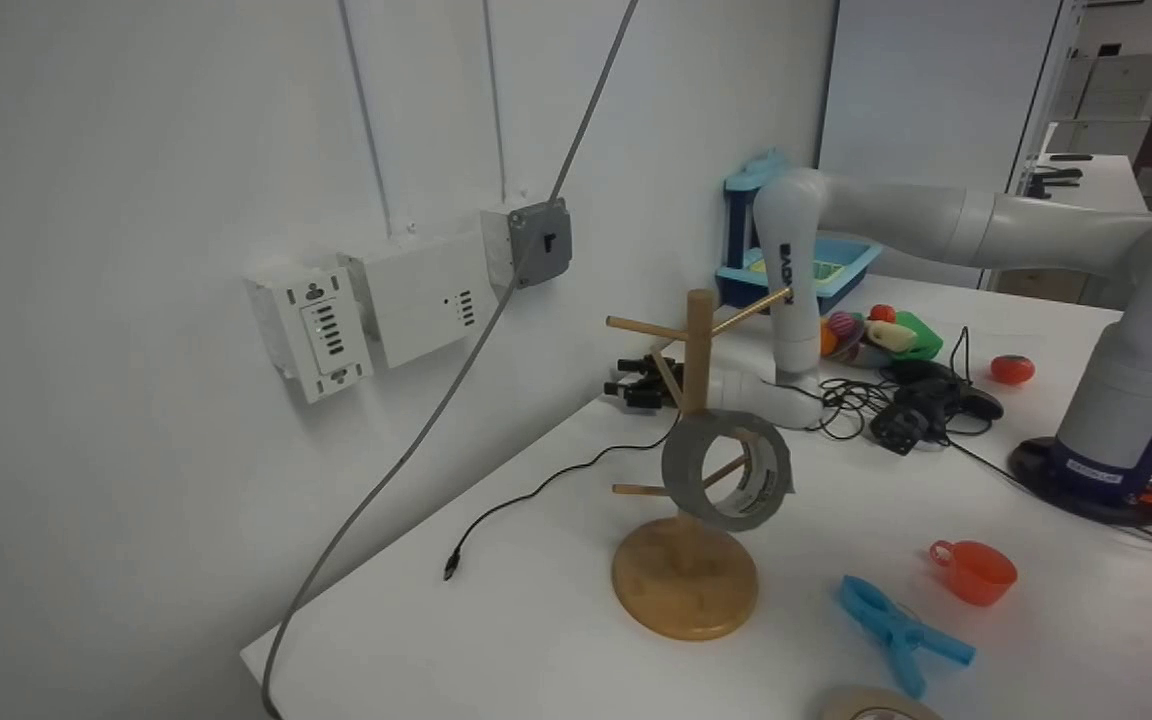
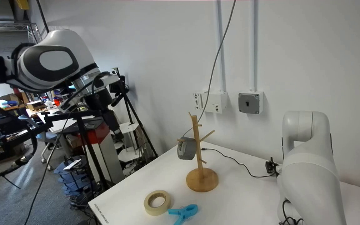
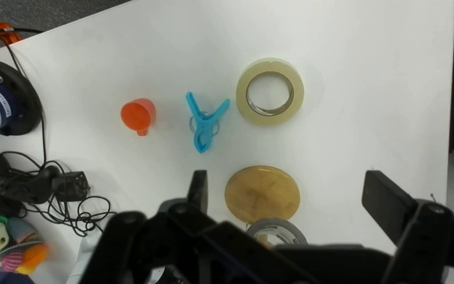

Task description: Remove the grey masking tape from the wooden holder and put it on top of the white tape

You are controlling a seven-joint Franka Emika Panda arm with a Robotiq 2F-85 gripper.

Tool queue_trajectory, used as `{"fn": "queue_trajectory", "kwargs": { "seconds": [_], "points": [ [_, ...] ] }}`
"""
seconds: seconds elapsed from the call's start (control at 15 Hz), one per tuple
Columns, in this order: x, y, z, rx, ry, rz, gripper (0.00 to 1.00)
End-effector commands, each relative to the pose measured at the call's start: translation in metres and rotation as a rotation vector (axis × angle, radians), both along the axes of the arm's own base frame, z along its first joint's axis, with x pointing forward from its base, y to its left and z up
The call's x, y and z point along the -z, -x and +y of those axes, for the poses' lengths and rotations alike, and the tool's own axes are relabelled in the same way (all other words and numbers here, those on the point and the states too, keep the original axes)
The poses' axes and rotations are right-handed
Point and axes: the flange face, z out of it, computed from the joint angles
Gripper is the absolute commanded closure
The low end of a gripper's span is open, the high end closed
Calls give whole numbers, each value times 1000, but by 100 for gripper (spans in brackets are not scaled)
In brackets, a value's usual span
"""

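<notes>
The grey masking tape [image 1: 682,465] hangs on a lower peg of the wooden holder [image 1: 684,592]. Both also show in an exterior view, the grey roll [image 2: 187,149] left of the post of the holder [image 2: 202,182]. The white tape [image 2: 155,212] is a pale cream roll lying flat on the table; its edge shows in an exterior view [image 1: 874,706]. My gripper [image 3: 286,191] is open and empty, above the scene. In the wrist view the holder's base [image 3: 262,193] lies beyond the fingers, the grey roll [image 3: 277,222] is partly hidden by the gripper, and the white roll [image 3: 270,119] lies higher up.
A blue clamp [image 3: 203,128] lies between the white roll and an orange-red cup [image 3: 137,114]. A second white arm [image 1: 1126,390], a controller with cables [image 1: 921,410] and toy food [image 1: 886,335] are on the table. A cable [image 2: 214,62] hangs along the wall.
</notes>
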Motion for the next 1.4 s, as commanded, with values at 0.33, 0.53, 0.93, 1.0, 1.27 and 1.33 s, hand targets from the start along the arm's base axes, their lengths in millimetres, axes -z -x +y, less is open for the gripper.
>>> {"fn": "queue_trajectory", "kwargs": {
  "seconds": [0.33, 0.53, 0.93, 1.0, 1.27, 1.33],
  "points": [
    [40, -69, -33, 55, 43, -87, 0],
    [55, -85, -39, 48, 64, -106, 0],
    [80, -108, -29, 33, 88, -107, 0],
    [83, -110, -27, 27, 90, -104, 0],
    [84, -104, -16, -18, 82, -63, 0],
    [89, -104, -20, -1, 89, -69, 0]
  ]
}}
